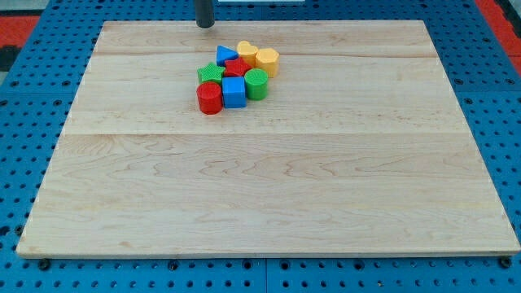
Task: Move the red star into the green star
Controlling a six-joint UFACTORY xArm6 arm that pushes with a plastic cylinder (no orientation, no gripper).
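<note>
Eight small blocks, bunched in one tight cluster on the pale wooden surface (pixel 285 187), toward the view's top and a little left of centre.

Red star (pixel 236 68): in the middle of the cluster, hemmed in on all sides, only partly visible behind its neighbours. Green star (pixel 210 73): just to the view's left of the red star, seemingly touching it, at the cluster's left edge.

Around them:
- blue triangle (pixel 227 54), just above the two stars
- yellow block (pixel 247 50), at the cluster's top, right of the blue triangle, heart-shaped
- second yellow block (pixel 267 61), roughly hexagonal, at the cluster's right edge
- green cylinder (pixel 256 84), below that yellow block and to the lower right of the red star
- blue cube (pixel 234 92), directly below the red star
- red cylinder (pixel 209 98), at the cluster's lower left, beside the blue cube and below the green star

End effector: a plain dark rod, upright, coming in from the view's top edge, gripping nothing and touching no block. My tip (pixel 205 26) down at the surface's top edge, above the cluster, almost straight above the green star and apart from the blue triangle, the nearest block.

Beyond the surface: blue perforated board (pixel 16 122) on every side.
</note>
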